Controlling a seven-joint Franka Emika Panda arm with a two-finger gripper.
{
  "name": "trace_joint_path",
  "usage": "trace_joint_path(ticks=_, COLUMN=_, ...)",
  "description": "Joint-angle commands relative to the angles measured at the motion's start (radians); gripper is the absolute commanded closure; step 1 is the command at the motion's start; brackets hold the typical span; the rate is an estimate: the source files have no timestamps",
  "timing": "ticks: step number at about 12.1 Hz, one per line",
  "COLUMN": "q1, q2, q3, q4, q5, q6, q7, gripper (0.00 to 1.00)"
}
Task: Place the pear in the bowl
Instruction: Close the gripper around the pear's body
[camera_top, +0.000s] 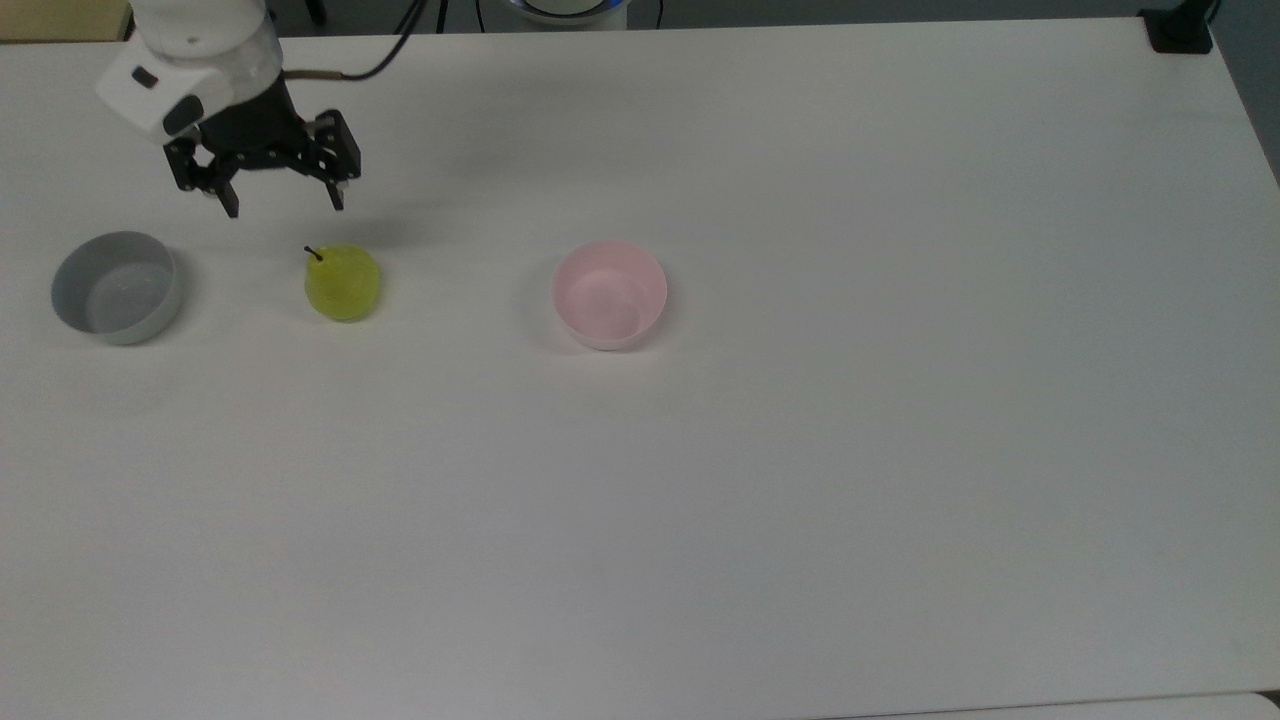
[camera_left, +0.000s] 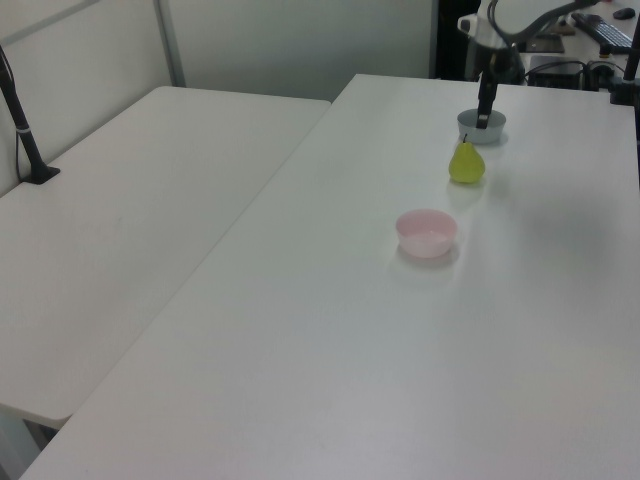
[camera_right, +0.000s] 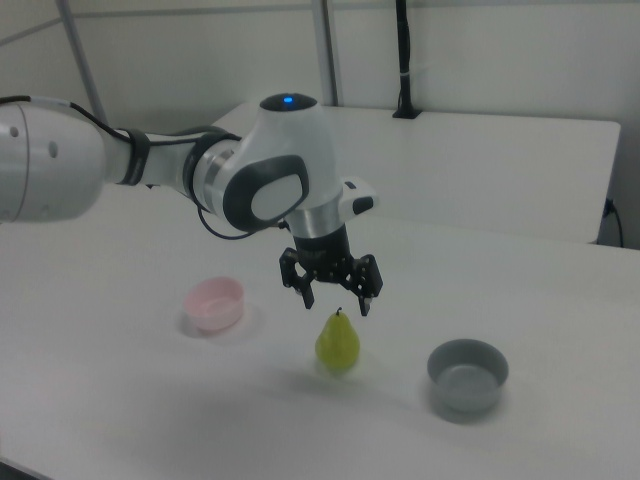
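Pear (camera_top: 342, 282) stands upright on the worktop (camera_top: 800, 450) in the top view, between the grey bowl (camera_top: 116, 287) and the pink bowl (camera_top: 609, 294); the gripper (camera_top: 284, 204) sits just beyond the pear, spread wide and empty. In the left view, the pear (camera_left: 466, 163) lies beyond the pink bowl (camera_left: 426, 233). In the right view, the gripper (camera_right: 336, 300) hangs just above the pear's stem, likely lining up a grasp.

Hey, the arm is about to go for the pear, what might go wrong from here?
The pear stands upright on a rounded base, so an off-centre closing of the open tool might tip or roll it. Its stem sticks up under the tool and may get bumped. A grey bowl stands nearby; the pear belongs in the pink bowl.
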Motion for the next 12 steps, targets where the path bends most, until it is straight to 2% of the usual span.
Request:
trace_joint_path(ticks=1, q1=0.017, q2=0.021, q3=0.0, q4=-0.089, q5=0.031, q6=0.144, q7=0.023, gripper=0.0)
trace_joint_path(ticks=6, q1=0.032, q2=0.115, q3=0.004, q4=-0.091, q5=0.031, q6=0.198, q7=0.022, gripper=0.0)
trace_joint_path(ticks=7, q1=0.034, q2=0.121, q3=0.006, q4=-0.091, q5=0.033, q6=0.218, q7=0.022, gripper=0.12)
trace_joint_path(ticks=8, q1=0.034, q2=0.129, q3=0.007, q4=-0.092, q5=0.036, q6=0.233, q7=0.023, gripper=0.37)
trace_joint_path(ticks=9, q1=0.034, q2=0.131, q3=0.007, q4=-0.091, q5=0.075, q6=0.233, q7=0.022, gripper=0.67)
trace_joint_path(ticks=10, q1=0.034, q2=0.123, q3=0.007, q4=-0.089, q5=0.092, q6=0.226, q7=0.014, gripper=0.85)
trace_joint_path(ticks=12, q1=0.032, q2=0.105, q3=0.007, q4=-0.083, q5=0.094, q6=0.209, q7=0.014, gripper=0.89)
